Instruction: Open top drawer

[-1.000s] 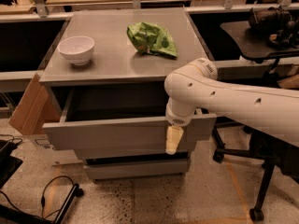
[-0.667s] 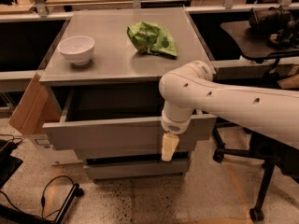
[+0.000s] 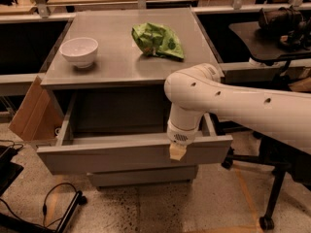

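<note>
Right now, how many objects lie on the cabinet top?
2: a white bowl at left, a green bag near centre. The arm hides the front right corner. The gripper is at the front edge of the open top drawer.

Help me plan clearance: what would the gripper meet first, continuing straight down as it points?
Probably the top drawer front, which the gripper overlaps; if clear of it, the floor. Depth unclear.

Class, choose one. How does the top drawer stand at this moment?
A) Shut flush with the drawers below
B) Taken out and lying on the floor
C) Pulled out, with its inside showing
C: the top drawer stands pulled well forward with its grey inside exposed, and the gripper sits at the front's upper edge.
</note>
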Action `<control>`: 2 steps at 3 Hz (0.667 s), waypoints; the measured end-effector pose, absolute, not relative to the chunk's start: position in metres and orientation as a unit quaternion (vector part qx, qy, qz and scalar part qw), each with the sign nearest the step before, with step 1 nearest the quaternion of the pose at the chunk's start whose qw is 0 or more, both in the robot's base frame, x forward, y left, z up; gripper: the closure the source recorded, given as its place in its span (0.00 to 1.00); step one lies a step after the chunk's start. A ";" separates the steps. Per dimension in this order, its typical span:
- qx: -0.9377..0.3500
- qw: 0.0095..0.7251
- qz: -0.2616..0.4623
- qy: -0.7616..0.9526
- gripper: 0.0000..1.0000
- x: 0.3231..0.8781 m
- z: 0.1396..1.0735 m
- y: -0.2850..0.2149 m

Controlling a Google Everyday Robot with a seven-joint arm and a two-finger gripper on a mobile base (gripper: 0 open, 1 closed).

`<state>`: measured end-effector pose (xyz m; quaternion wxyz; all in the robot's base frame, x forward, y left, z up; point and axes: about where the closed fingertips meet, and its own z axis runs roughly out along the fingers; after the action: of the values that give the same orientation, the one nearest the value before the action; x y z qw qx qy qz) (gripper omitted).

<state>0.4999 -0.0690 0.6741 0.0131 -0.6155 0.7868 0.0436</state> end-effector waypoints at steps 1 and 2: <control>-0.615 0.013 0.044 0.787 0.70 0.500 0.681 -0.069; -0.616 0.013 0.044 0.787 0.39 0.500 0.684 -0.069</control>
<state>0.4997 -0.0690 0.6837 0.0127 -0.6156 0.7868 0.0436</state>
